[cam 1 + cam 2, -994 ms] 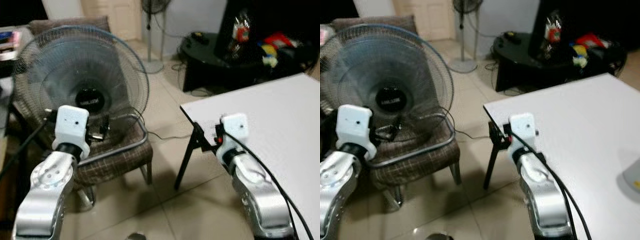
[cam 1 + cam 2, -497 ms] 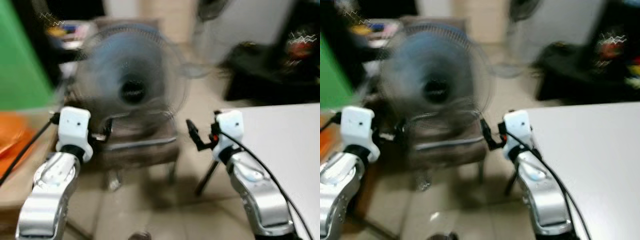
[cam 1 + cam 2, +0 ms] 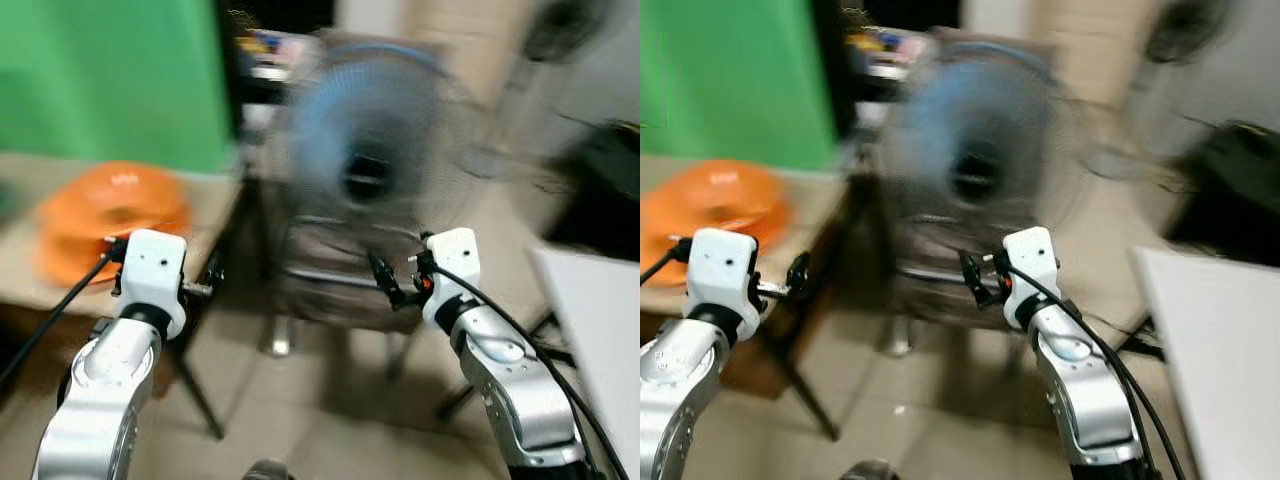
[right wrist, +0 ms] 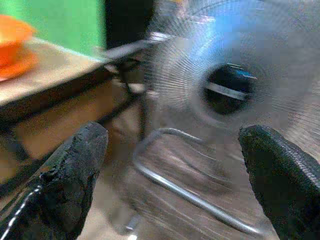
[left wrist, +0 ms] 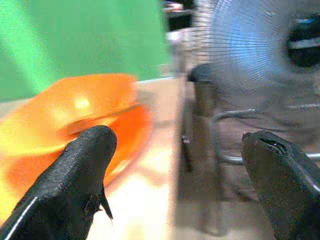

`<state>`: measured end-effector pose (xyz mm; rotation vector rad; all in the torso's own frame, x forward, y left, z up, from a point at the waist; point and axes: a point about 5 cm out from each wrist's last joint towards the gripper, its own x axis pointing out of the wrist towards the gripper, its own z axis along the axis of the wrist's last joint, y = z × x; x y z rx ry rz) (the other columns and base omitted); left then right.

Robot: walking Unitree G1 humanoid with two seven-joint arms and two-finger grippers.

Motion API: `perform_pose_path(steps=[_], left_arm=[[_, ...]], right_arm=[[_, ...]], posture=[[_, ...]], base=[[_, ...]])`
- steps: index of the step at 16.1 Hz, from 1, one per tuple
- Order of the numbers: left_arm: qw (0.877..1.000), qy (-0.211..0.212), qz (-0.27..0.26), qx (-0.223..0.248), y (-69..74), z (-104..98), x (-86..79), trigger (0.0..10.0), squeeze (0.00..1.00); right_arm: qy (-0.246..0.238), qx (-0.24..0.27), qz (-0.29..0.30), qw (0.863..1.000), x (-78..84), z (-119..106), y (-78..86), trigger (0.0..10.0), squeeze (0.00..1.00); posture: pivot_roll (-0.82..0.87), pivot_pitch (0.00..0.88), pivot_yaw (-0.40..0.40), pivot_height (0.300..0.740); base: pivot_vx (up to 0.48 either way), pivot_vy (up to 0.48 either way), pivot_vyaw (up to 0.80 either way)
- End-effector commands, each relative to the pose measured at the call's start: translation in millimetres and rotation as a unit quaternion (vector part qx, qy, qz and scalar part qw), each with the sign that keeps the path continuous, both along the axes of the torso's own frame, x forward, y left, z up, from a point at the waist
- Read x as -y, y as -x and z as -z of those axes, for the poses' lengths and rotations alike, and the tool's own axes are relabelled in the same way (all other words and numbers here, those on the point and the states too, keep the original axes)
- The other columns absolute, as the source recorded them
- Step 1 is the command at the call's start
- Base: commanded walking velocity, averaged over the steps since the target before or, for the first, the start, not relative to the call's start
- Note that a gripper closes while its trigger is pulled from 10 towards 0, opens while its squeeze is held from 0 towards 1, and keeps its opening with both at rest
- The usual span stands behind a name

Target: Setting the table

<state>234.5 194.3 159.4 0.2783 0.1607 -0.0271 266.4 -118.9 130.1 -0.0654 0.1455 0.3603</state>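
Though the head views are smeared with blur, the main shapes can be made out. At the far left a green wall (image 3: 110, 75) stands behind a tan bench (image 3: 215, 205), and on that bench lies a stack of orange dishes (image 3: 110, 215), the tableware of the task. The left gripper (image 3: 212, 285) is held in the air near the bench's edge, just to the right of the dishes and apart from them; in the left wrist view its jaws are spread wide with nothing between them, the orange dishes (image 5: 75, 117) lying beyond the fingers (image 5: 82, 170). Right of the bench a large fan (image 3: 375, 165) sits on a chair (image 3: 330, 285) with a metal-tube frame. The right gripper (image 3: 385, 285) is raised in front of that chair; its jaws are likewise spread and empty, with the fan (image 4: 235, 85) seen between them. At the far right the corner of a white bench (image 3: 1230, 340) juts in.
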Motion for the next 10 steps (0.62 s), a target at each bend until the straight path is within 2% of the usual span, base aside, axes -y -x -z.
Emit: perform_pose_path(steps=[1, 2, 4, 8, 9, 10], left_arm=[[1.0, -0.005, -0.004, 0.013, -0.2, -5, 0.4, 10.0, 0.0], [1.0, -0.009, -0.015, 0.025, -3.9, -9, -2.9, 10.0, 0.0], [1.0, 0.002, -0.009, 0.029, -7.8, -10, -3.3, 10.0, 0.0], [0.999, 0.002, 0.023, 0.024, -12.5, -11, 2.9, 10.0, 0.0], [0.999, 0.001, 0.024, 0.024, -12.8, -11, 3.1, 10.0, 0.0], [0.999, -0.001, 0.03, 0.024, -13.7, -12, 3.8, 10.0, 0.0]], right_arm=[[-0.01, 0.01, -0.002, 1.0, -1.5, -5, -3.5, 10.0, 1.0], [-0.016, 0.017, 0.01, 1.0, -1.0, -7, -5.4, 10.0, 1.0], [-0.023, 0.014, 0.03, 0.999, 0.9, -7, -6.7, 10.0, 1.0], [-0.03, -0.005, 0.056, 0.998, 6.5, 0, -5.6, 10.0, 1.0], [-0.029, -0.008, 0.057, 0.998, 6.7, 0, -5.7, 10.0, 0.96], [-0.031, -0.016, 0.056, 0.998, 7.0, 2, -6.1, 10.0, 0.35]], posture=[[0.24, 0.0, -0.058, 0.74], [0.24, 0.0, -0.054, 0.74], [0.23, 0.0, -0.045, 0.74], [0.22, 0.0, -0.032, 0.74], [0.22, 0.0, -0.031, 0.74], [0.22, 0.0, -0.03, 0.74]], base=[[0.0, 0.0, 0.8], [0.0, 0.0, 0.8], [0.0, 0.0, 0.0], [0.334, 0.0, 0.0], [0.36, 0.0, 0.0], [0.36, 0.0, 0.0]])
